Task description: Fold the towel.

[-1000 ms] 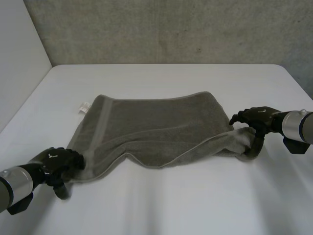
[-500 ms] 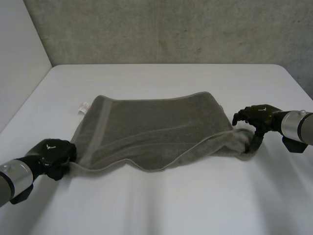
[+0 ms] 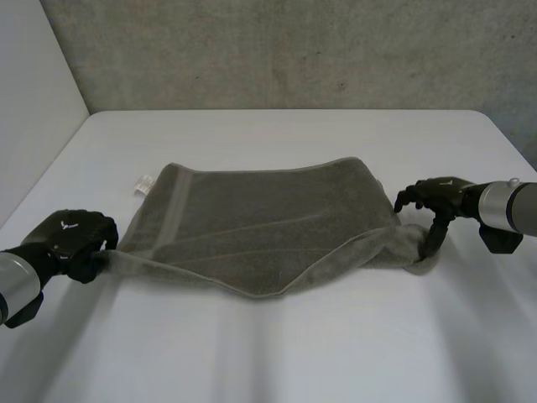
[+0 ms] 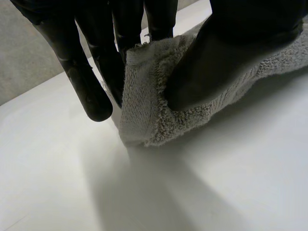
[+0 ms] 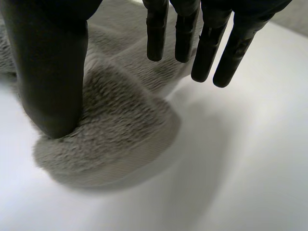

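Note:
The grey-brown towel (image 3: 260,222) lies spread across the middle of the white table (image 3: 294,353), its near edge stretched between my two hands. My left hand (image 3: 71,242) is at the near left corner. In the left wrist view its fingers (image 4: 89,82) and thumb pinch that corner of the towel (image 4: 154,110) just above the table. My right hand (image 3: 436,200) is at the near right corner. There its thumb (image 5: 50,72) presses down on a bunched lump of towel (image 5: 120,130), while its straight fingers (image 5: 226,53) stand apart above the cloth.
A small white tag (image 3: 143,183) sticks out at the towel's far left corner. A grey wall runs behind the table's far edge. Bare table lies in front of the towel and on both sides.
My left hand has shut on the near left corner and drawn it left and slightly away, pulling the near edge taut. The right hand has barely moved.

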### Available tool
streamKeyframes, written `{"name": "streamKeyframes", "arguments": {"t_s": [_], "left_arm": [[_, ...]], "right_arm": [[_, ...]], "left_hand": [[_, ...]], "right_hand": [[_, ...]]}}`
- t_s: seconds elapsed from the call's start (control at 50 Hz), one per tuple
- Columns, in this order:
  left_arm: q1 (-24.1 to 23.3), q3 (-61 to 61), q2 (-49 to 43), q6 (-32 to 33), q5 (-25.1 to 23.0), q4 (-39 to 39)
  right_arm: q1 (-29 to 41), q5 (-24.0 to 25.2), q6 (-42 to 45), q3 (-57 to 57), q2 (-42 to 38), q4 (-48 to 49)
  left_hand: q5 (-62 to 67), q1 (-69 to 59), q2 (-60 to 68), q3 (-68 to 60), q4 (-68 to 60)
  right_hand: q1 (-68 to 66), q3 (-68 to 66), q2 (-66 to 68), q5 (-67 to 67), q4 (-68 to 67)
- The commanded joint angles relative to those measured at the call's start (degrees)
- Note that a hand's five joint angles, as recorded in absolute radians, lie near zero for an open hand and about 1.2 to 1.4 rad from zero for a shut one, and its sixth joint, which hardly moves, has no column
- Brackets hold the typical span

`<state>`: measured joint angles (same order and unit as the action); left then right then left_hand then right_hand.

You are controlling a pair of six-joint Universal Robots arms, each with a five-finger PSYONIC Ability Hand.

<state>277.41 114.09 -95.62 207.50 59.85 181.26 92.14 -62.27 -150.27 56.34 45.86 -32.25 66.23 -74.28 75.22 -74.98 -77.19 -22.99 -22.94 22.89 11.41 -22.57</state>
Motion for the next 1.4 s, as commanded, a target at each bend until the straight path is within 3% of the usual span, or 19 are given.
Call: {"name": "streamKeyframes", "arguments": {"t_s": [0.02, 0.28, 0.42, 1.06, 1.4], "left_arm": [[-0.03, -0.53, -0.26, -0.25, 0.00, 0.24], [0.85, -1.68, -0.88, -0.25, 0.00, 0.50], [0.94, -1.85, -0.88, -0.25, 0.00, 0.50], [0.67, -2.73, -0.18, -1.84, 0.00, 0.50], [0.41, -3.96, -0.09, -2.01, 0.00, 0.50]], "right_arm": [[0.50, 2.24, -0.02, 0.00, -0.77, -3.26], [-0.91, 3.47, 1.38, 12.75, 9.51, -3.08], [-3.98, 4.17, 7.52, 20.74, 15.30, -2.99], [-2.49, 4.61, 3.75, 18.90, 13.20, 6.76], [0.93, -2.77, 6.03, 14.50, 5.11, 5.00]], "left_hand": [[3.77, -5.72, 4.78, -5.02, -2.81], [3.77, -5.72, 4.78, -5.02, -2.81], [3.77, -5.72, 4.78, -5.02, -2.81], [3.77, -5.72, 4.78, -5.02, -2.81], [3.77, -5.72, 4.78, -5.02, -2.81]], "right_hand": [[-1.39, -1.44, 1.49, 2.97, -1.81], [-7.78, -7.83, 7.88, 9.37, -8.21], [-14.83, -14.88, 14.93, 16.41, -15.25], [-0.55, -0.60, 0.65, 2.13, -0.97], [-5.25, -5.30, 5.35, 6.84, -5.68]]}}
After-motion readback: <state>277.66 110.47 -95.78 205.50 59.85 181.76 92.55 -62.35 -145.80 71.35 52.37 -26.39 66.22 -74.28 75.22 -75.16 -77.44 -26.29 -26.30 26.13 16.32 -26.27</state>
